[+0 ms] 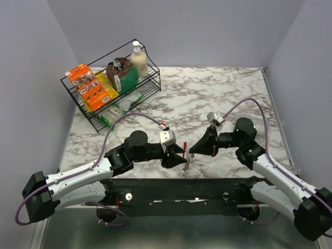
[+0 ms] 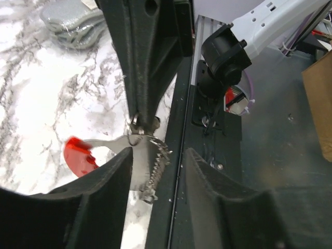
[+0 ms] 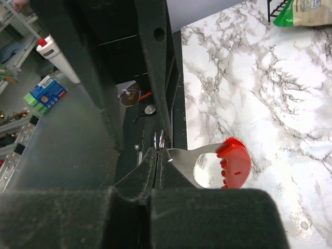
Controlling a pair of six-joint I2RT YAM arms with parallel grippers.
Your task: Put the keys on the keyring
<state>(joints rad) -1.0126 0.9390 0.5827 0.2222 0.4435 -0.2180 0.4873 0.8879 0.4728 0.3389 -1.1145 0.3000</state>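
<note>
The keyring (image 1: 186, 165) hangs between my two grippers above the table's near edge. In the left wrist view its red clip (image 2: 79, 156) sits left of a flat silvery part, and the ribbed chain (image 2: 156, 168) dangles down. My right gripper (image 3: 158, 155) is shut on the silvery part next to the red clip (image 3: 234, 163); in the top view it (image 1: 193, 150) comes in from the right. My left gripper (image 2: 158, 155) is open, its jaws standing on either side of the chain; in the top view it (image 1: 180, 157) faces the right one. The keys are not in view.
A black wire basket (image 1: 150, 91) with snack packs and a soap bottle (image 1: 138, 59) stands at the back left. The dark base rail (image 1: 181, 189) runs along the table's near edge under the grippers. Grey pouches (image 2: 72, 26) lie on the marble.
</note>
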